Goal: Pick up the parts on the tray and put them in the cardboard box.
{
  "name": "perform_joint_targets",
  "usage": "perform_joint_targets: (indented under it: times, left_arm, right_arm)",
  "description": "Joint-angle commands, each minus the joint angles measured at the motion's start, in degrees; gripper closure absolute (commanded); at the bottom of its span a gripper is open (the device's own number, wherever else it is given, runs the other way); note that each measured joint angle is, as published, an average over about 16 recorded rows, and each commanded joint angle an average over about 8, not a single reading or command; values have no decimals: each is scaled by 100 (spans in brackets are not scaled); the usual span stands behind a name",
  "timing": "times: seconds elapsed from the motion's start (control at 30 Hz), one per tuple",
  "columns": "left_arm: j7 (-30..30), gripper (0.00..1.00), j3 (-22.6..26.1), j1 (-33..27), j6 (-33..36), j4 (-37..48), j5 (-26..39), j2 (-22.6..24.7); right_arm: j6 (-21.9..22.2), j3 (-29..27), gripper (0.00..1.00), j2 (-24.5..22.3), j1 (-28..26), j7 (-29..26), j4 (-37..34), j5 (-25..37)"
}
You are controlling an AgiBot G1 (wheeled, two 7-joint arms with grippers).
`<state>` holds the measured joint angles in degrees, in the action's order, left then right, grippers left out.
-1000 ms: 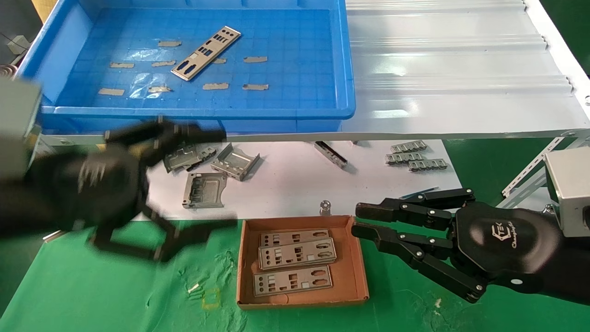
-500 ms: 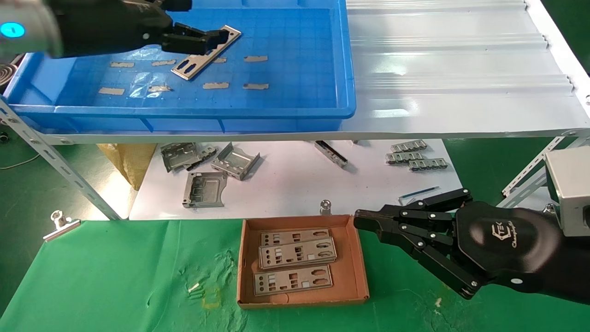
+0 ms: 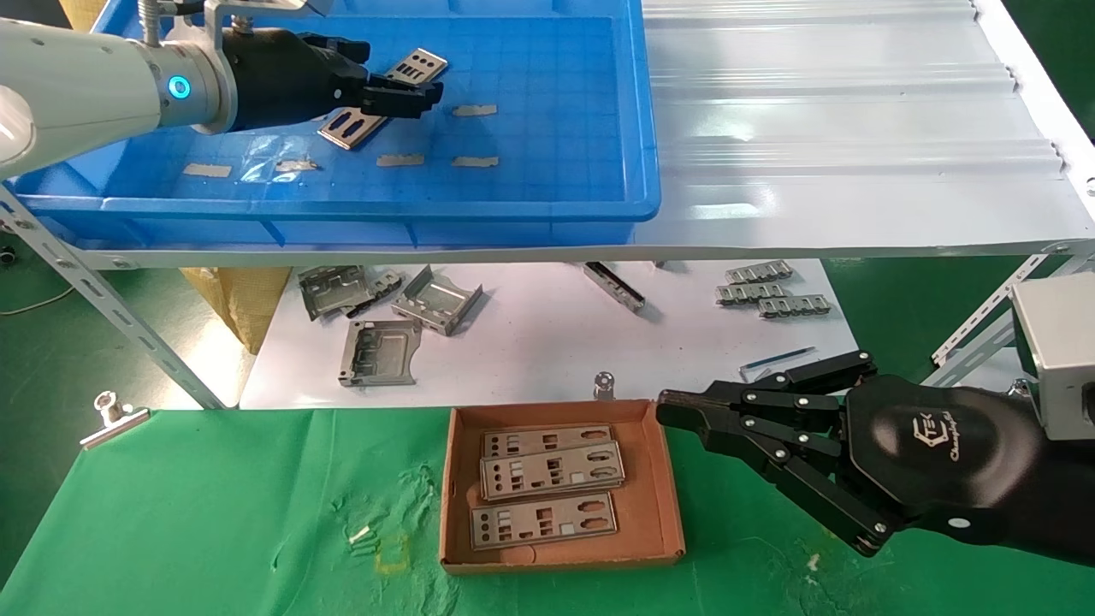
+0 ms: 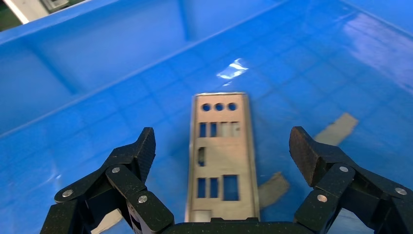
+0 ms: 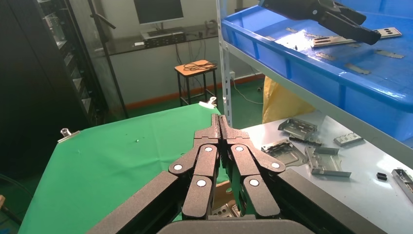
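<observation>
- In the head view, the left claw [image 3: 409, 92] is seen at the upper left of the frame, inside the blue tray [image 3: 513, 210], right over one silvery part [image 3: 382, 97].
- Much of that part is hidden by the claw there. How wide the claw is cannot be told from the head view.
- In the left wrist view, the left claw [image 4: 223, 148] is shown spread wide, with one finger on each side of the part [image 4: 221, 156]. The fingertips [image 4: 146, 146] are not touching it.
- The part is seen lying flat on the tray floor [image 4: 97, 107], with three round holes at its far end. Beige tape scraps [image 4: 341, 129] are stuck beside it.
- In the head view, the cardboard box [image 3: 663, 479] is found at the lower middle, on the green cloth [image 3: 171, 530]. Three parts [image 3: 552, 470] are lying in it.
- The right claw [image 3: 660, 409] is held just beside the box at the lower right.
- In the right wrist view, the right claw [image 5: 220, 126] is shown pressed closed, with nothing in it.
- Grey brackets [image 3: 389, 312] are seen on the white table [image 3: 530, 342] under the tray's shelf.
</observation>
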<state>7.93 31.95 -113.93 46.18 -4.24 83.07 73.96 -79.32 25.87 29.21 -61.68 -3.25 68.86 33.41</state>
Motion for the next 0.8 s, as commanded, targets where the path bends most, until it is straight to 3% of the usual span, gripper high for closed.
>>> perform_joint_targets:
  times: [0.03,0.17,0.23,0.37,0.47,0.8]
  left_arm:
    - [-27,35,-16,-24,-100,122,-19,45]
    - [-13,85,-47,-14,-210,248,-62,96]
    - [3,100,-62,-12,-220,289,-84,111]
    - [27,100,-86,-15,-169,335,-120,117]
    - [16,100,-95,-13,-113,343,-132,111]
    - [-270,100,-15,16,-114,293,-17,116]
  right_arm:
    - [0,0,100,0,0,0,0,0]
    - [0,0,93,0,0,0,0,0]
    - [0,0,73,0,0,0,0,0]
    - [0,0,24,0,0,0,0,0]
    - [0,0,0,0,0,0,0,0]
    - [0,0,0,0,0,0,0,0]
